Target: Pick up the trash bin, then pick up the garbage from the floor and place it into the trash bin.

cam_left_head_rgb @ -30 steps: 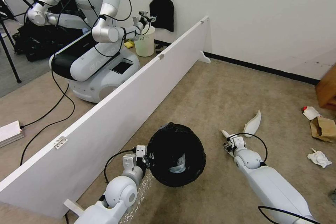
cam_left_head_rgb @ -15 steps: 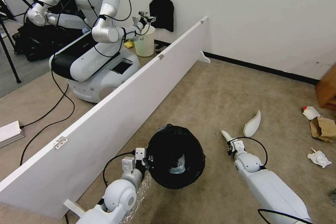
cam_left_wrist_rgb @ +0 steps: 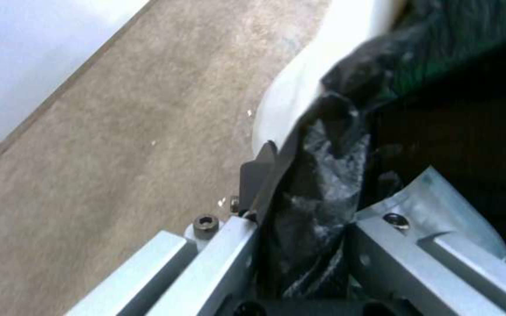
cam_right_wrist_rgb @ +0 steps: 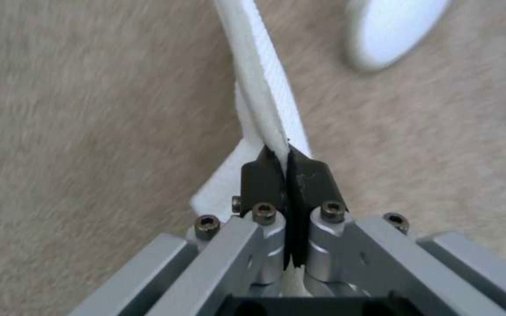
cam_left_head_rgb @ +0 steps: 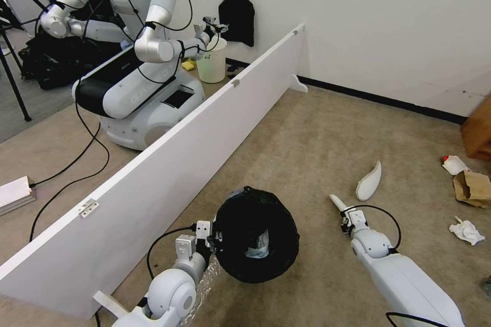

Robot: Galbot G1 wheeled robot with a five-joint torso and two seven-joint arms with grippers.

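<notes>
The right claw (cam_left_head_rgb: pixel 347 217), clenched on a white slipper (cam_left_head_rgb: pixel 337 202) at lower right of the head view, has the trash bin (cam_left_head_rgb: pixel 257 241) directly to its left at lower centre, held mouth-up by the left claw (cam_left_head_rgb: pixel 214 235) clamped on its bag-lined rim.

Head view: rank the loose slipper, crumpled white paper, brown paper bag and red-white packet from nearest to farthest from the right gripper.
From the right gripper, shut on the other slipper:
1. Loose slipper, just ahead, slightly right.
2. Crumpled white paper, far right, level with the gripper.
3. Brown paper bag and red-white packet, far right, farther ahead; too close to call.
</notes>
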